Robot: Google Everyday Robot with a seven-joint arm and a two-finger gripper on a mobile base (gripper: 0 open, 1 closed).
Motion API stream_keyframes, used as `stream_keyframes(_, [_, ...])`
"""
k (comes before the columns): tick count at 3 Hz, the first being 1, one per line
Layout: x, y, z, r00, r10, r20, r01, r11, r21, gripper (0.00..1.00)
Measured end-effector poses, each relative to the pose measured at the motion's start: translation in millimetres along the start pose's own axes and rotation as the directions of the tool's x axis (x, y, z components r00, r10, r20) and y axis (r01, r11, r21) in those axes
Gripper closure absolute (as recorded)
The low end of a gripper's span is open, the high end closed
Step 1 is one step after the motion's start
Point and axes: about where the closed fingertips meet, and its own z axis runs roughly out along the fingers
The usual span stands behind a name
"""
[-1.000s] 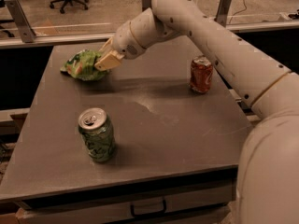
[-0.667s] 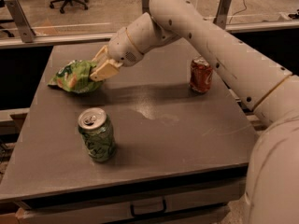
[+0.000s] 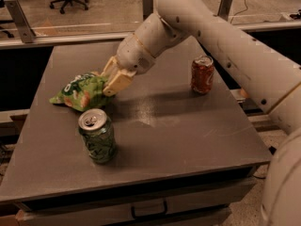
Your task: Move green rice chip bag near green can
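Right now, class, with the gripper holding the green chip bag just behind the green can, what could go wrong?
1. The gripper holds the green rice chip bag by one end only, so the soft bag might slip free.
2. The green can stands upright just in front of the bag, and a move closer could tip it.

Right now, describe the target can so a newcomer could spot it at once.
On the grey table, look near-left, just in front of the green rice chip bag held by the gripper. The green can stands upright there, leafy-patterned with a silver top, unlike the orange-red can at the far right.
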Motion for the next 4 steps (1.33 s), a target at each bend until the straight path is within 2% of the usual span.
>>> stream_keyframes(1, [15, 25, -20, 0.995, 0.012, -0.095, -0.017, 0.9981, -0.059, 1.0])
stream_keyframes(2, [32, 35, -42, 0.984, 0.027, -0.174, -0.04, 0.9969, -0.068, 1.0])
stream_keyframes(3, [47, 34, -58, 0.972, 0.032, -0.233, -0.048, 0.9969, -0.062, 0.82])
stream_keyframes(4, [57, 28, -63, 0.96, 0.017, -0.278, -0.044, 0.9947, -0.093, 0.51])
